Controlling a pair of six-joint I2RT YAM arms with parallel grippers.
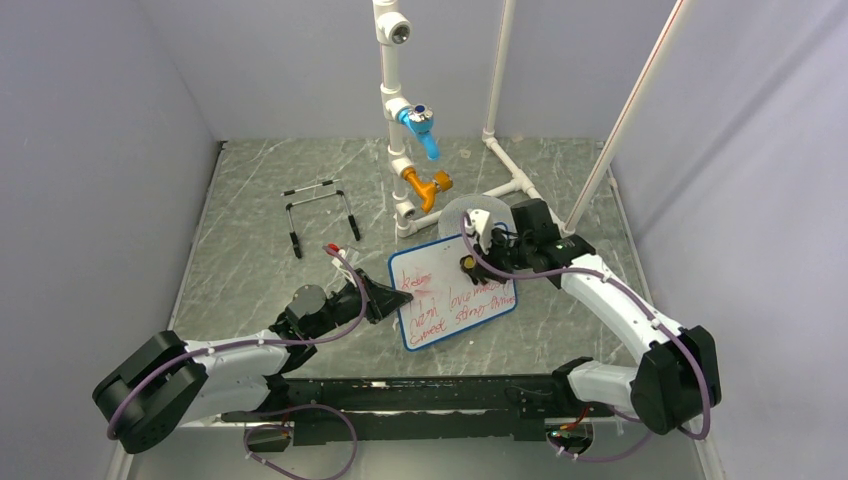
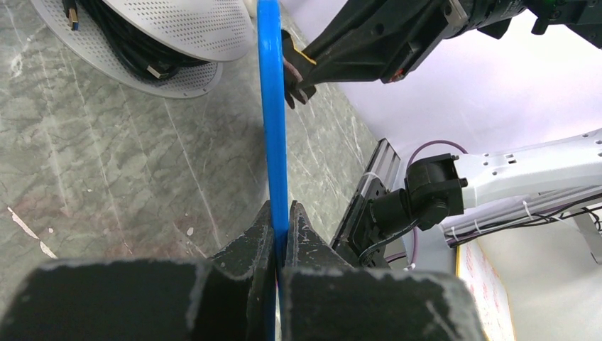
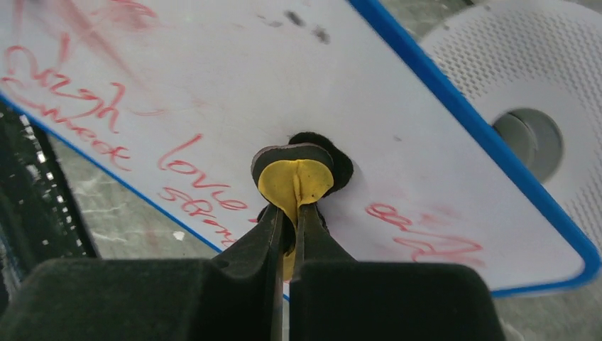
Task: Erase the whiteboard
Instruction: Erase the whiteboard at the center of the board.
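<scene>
The whiteboard (image 1: 452,296) sits mid-table between the two arms, its long axis running roughly left to right, and both grippers are on it. The left gripper (image 1: 385,299) is shut narrow on the blue frame at the board's left edge. From its wrist the frame shows edge-on between the fingers, so the board seems propped at a tilt, though whether its far side rests on the table cannot be told. The right gripper (image 1: 469,262) comes in from the right, pinched shut on a small yellow eraser (image 3: 294,177) that touches the white face near its middle. It is the working arm. Red writing lies to the left of the pad and toward the near edge, with more to the right — so the strokes likely need to run along the long axis.
</scene>
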